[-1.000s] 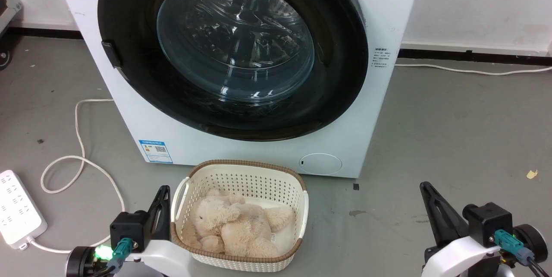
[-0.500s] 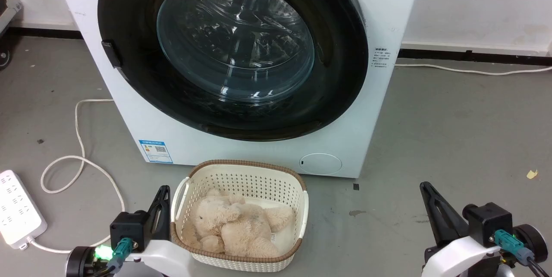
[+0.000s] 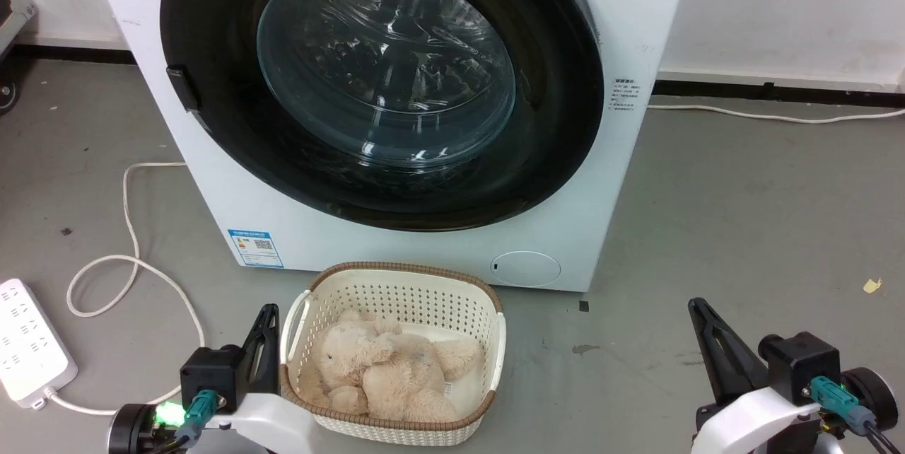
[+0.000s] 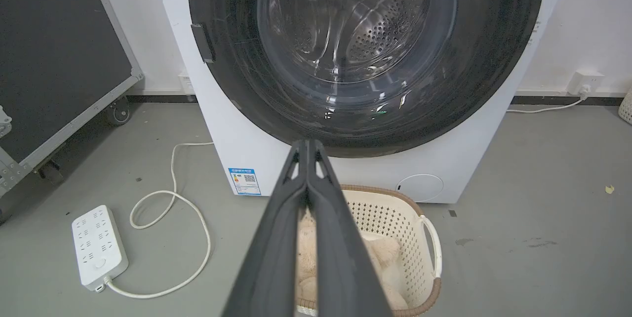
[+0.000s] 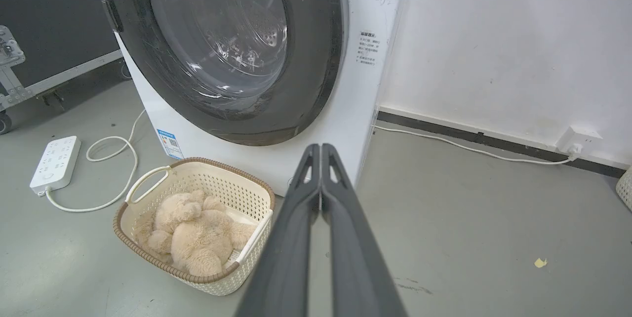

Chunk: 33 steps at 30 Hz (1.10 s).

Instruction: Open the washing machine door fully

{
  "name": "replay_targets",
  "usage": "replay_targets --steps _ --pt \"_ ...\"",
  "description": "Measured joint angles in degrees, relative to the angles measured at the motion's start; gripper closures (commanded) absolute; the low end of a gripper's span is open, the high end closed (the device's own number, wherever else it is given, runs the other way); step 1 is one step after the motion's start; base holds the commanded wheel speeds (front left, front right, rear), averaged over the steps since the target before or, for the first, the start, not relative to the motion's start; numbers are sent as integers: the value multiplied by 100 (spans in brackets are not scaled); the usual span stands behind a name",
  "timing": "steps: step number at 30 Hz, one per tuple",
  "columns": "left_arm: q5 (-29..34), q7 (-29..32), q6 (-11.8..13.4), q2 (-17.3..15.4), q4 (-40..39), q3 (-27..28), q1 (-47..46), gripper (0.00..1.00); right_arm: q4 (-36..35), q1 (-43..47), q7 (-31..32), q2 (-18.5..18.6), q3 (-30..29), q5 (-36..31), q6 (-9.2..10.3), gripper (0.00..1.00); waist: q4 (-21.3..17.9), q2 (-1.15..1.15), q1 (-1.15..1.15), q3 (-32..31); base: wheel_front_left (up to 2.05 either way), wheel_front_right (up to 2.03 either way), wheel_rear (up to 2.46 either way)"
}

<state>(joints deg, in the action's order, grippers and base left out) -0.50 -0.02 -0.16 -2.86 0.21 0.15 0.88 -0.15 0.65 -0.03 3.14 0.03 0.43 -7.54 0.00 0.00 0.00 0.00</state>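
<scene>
The white washing machine stands ahead on the grey floor. Its big round black washing machine door with a clear glass bowl window lies flush against the front, closed. A small dark handle sits on the door's left rim. My left gripper hangs low at the lower left, shut with nothing held, well short of the door. My right gripper rests at the lower right, also shut and holding nothing. In the wrist views each pair of fingers presses together, pointing toward the door.
A cream basket with a beige plush bear sits on the floor right before the machine, between my grippers. A white power strip and its looped cable lie at the left. A dark wheeled case stands left of the machine.
</scene>
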Motion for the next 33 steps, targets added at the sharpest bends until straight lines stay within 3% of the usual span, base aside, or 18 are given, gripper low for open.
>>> replay_targets --steps 28,29,33 --pt "0 0 0 0 0 0 0 100 0 0 0 0 1 0 0 100 0 0 0 0 0 0 0" --pt "-5 0 0 0 1 2 2 0 -1 3 0 1 1 2 -1 0 0 0 0 0 0 0 0" --pt "-11 0 -1 1 3 13 2 0 -2 4 0 1 7 3 -1 0 0 0 0 0 0 0 0"
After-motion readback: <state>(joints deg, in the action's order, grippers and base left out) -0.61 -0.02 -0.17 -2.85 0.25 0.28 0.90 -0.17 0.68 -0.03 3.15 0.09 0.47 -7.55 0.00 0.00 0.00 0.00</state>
